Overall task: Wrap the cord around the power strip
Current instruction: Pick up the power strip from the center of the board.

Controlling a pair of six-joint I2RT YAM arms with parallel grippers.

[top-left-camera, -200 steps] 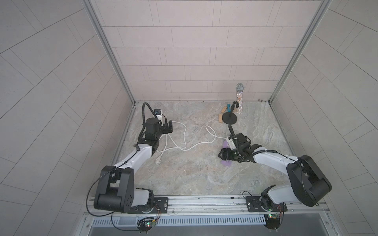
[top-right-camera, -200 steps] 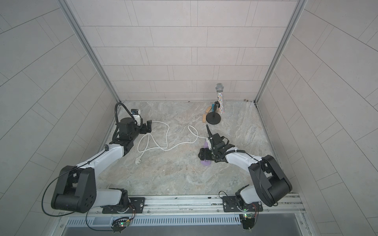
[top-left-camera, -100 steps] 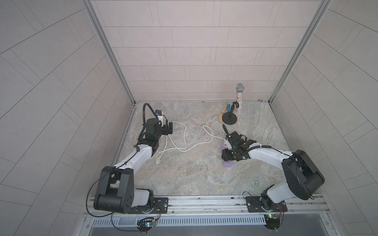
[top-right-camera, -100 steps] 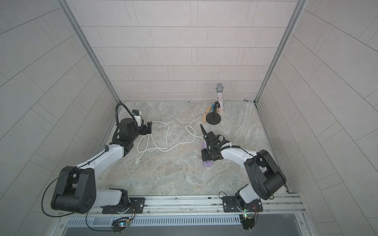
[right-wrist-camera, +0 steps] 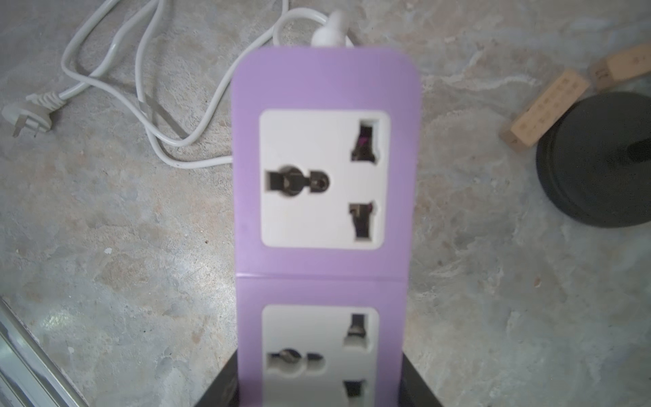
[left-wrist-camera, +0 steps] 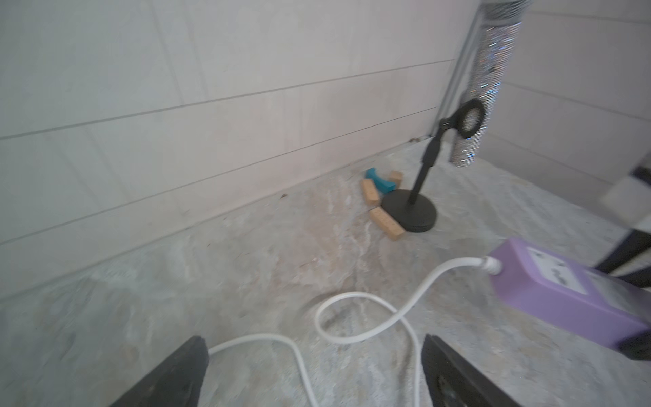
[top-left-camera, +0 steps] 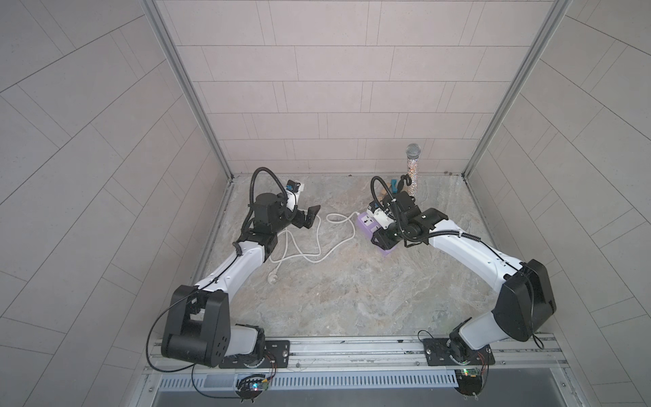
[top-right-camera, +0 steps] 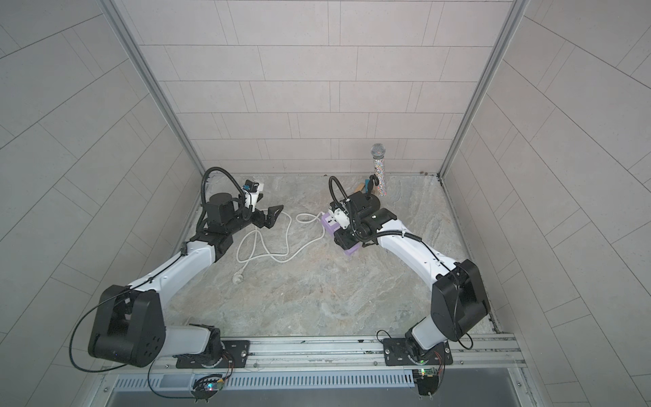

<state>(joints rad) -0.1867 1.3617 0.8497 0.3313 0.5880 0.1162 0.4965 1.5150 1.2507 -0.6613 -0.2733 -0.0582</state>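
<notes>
The lavender power strip (top-left-camera: 366, 225) (top-right-camera: 328, 225) is gripped by its long sides in my right gripper (top-left-camera: 382, 239) (top-right-camera: 347, 239), right of centre. The right wrist view shows black fingers (right-wrist-camera: 222, 384) pressed on both sides of the power strip (right-wrist-camera: 326, 88), around its nearer socket, with the right gripper (right-wrist-camera: 322, 384) shut on it. The white cord (top-left-camera: 317, 246) (right-wrist-camera: 151, 116) leaves the strip's far end and loops over the floor to its plug (top-left-camera: 273, 278) (right-wrist-camera: 31, 111). My left gripper (top-left-camera: 310, 216) (left-wrist-camera: 313, 352) hangs open above a loop of cord (left-wrist-camera: 352, 317), touching nothing.
A glittery microphone (top-left-camera: 413, 165) stands behind an empty black stand (left-wrist-camera: 410, 211) at the back right, close behind the right arm. Wooden blocks (left-wrist-camera: 385, 222) and a blue block (left-wrist-camera: 380, 181) lie beside its base. Walls close in the back and both sides.
My right gripper has shut on the power strip and carried it toward the back wall, pulling the near cord loop along. The left arm has moved slightly toward the centre, its gripper opening wider.
</notes>
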